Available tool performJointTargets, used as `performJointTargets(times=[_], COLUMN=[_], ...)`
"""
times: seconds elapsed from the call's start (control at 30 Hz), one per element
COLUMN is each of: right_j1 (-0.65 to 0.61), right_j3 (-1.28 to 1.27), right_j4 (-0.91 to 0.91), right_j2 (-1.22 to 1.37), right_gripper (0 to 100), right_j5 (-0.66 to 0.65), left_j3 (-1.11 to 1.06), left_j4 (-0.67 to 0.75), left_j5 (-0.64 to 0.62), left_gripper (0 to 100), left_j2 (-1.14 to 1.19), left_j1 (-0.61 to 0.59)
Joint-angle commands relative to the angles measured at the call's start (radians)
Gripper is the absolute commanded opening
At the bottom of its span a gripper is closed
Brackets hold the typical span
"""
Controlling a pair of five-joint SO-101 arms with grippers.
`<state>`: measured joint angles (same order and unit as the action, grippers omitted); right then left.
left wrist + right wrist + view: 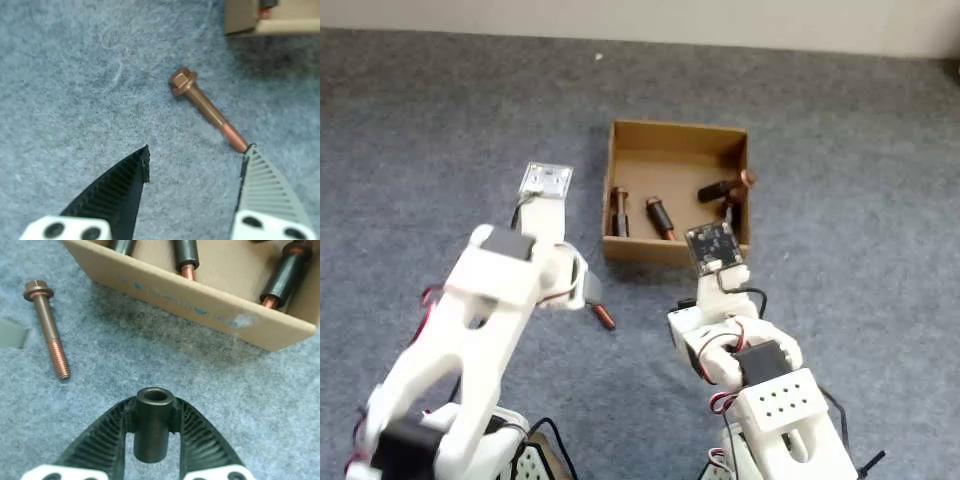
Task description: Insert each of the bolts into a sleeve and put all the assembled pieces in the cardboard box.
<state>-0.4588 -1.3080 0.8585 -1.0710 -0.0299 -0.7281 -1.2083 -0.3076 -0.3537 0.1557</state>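
Note:
A copper bolt (205, 107) lies loose on the grey carpet, its threaded tip beside the grey fingertip (248, 155) of my open left gripper (196, 152), which hovers just over it. In the high view the bolt (604, 316) pokes out under the left gripper (590, 290), in front of the cardboard box (626, 249). My right gripper (154, 405) is shut on a black sleeve (151, 432), held upright with its bore up, just short of the box's near wall (200, 300). The same bolt (47, 327) lies off to one side. Four assembled pieces (660, 217) rest in the box.
The box (270, 25) corner stands close beyond the bolt. The right arm's wrist (712, 247) is just short of the box's near edge. Open carpet (440, 130) spreads to the left and behind the box. A grey bit of the left gripper's finger (10, 332) sits by the bolt.

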Motion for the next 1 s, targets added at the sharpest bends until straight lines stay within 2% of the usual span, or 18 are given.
performJointTargets(times=[0.0,0.17,0.33,0.43,0.63,0.87,0.97], right_j1=[0.012,0.012,0.012,0.012,0.012,0.012,0.012], right_j3=[0.005,0.005,0.005,0.005,0.005,0.005,0.005], right_j4=[-0.027,-0.027,-0.027,-0.027,-0.027,-0.027,-0.025], right_j2=[-0.024,-0.024,-0.024,-0.024,-0.024,-0.024,-0.024], right_gripper=[0.6,0.6,0.6,0.6,0.6,0.6,0.6], right_j5=[0.002,0.002,0.002,0.002,0.002,0.002,0.002], left_j3=[0.17,0.286,0.364,0.423,0.447,0.44,0.407], left_j4=[0.018,0.023,0.068,0.038,0.038,0.032,0.037], left_j5=[-0.084,-0.144,-0.152,-0.147,-0.146,-0.143,-0.086], left_gripper=[32,31,31,23,0,0,0], left_j2=[0.211,0.409,0.602,0.654,0.676,0.636,0.542], left_j1=[0.018,0.025,0.025,0.025,0.022,0.022,0.021])
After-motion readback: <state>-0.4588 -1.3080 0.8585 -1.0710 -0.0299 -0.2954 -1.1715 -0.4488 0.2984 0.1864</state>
